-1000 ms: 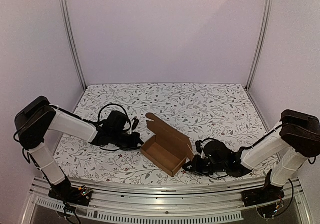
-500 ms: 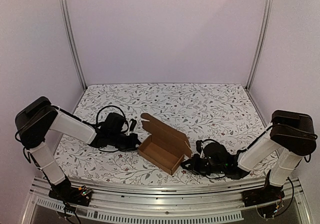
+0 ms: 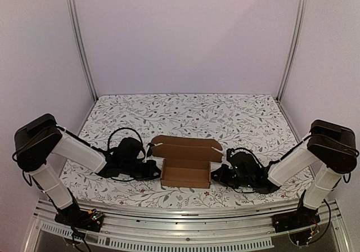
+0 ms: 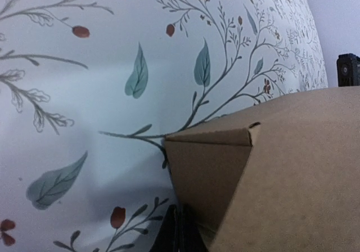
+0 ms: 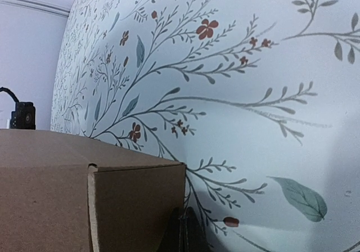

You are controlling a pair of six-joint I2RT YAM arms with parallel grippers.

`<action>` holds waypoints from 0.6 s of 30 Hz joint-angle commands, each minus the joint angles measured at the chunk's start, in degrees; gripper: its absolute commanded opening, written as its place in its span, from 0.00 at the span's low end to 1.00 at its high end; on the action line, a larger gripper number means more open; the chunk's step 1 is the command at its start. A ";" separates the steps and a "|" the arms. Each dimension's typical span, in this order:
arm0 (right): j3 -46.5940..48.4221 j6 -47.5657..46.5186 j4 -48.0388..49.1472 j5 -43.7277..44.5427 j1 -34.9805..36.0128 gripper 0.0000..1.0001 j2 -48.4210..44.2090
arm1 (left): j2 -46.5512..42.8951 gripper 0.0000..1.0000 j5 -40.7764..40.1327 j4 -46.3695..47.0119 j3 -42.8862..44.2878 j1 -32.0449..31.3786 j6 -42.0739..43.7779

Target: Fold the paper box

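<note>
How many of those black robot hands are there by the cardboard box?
2. The left hand is at the left end of the paper box, the right hand at its right end. Both are shut.

text: none legible | paper box point(image 3: 185, 173): plain brown, unprinted | table cover point(image 3: 225, 117): floral pattern only

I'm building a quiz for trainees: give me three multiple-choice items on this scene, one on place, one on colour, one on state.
1. Where is the paper box?
A) between the left pincer and right pincer
B) against the back wall
C) on top of an arm

2. Its colour?
A) white
B) brown
C) blue

3. Its lid?
A) taped shut
B) missing
C) open

Answers: 1 A, a pincer sits at each end; 2 B, plain brown cardboard; 3 C, the inside shows and the lid leans back.
</note>
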 commanded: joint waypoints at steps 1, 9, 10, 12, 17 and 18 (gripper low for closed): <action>1.71 -4.90 -10.65 0.06 -1.20 0.00 0.55 | -1.08 0.00 0.50 -1.77 -2.72 -4.19 -3.14; 0.69 -7.85 -16.33 2.54 -1.33 0.00 -3.07 | -5.34 0.00 -5.53 -9.56 -3.29 -4.22 -2.69; 0.57 -8.28 -18.05 3.18 -1.33 0.00 -4.35 | -6.45 0.00 -6.57 -11.74 -3.11 -4.01 -2.25; 0.56 -9.59 -22.30 4.63 -1.38 0.00 -7.76 | -9.13 0.00 -9.09 -16.14 -2.70 -3.53 -1.47; 2.54 -13.92 -37.52 10.49 -1.33 0.00 -18.09 | -17.46 0.00 -16.75 -30.07 -0.47 -2.61 0.89; 3.27 -14.72 -40.94 11.97 -1.37 0.00 -19.83 | -18.96 0.00 -18.61 -32.61 0.18 -2.45 1.47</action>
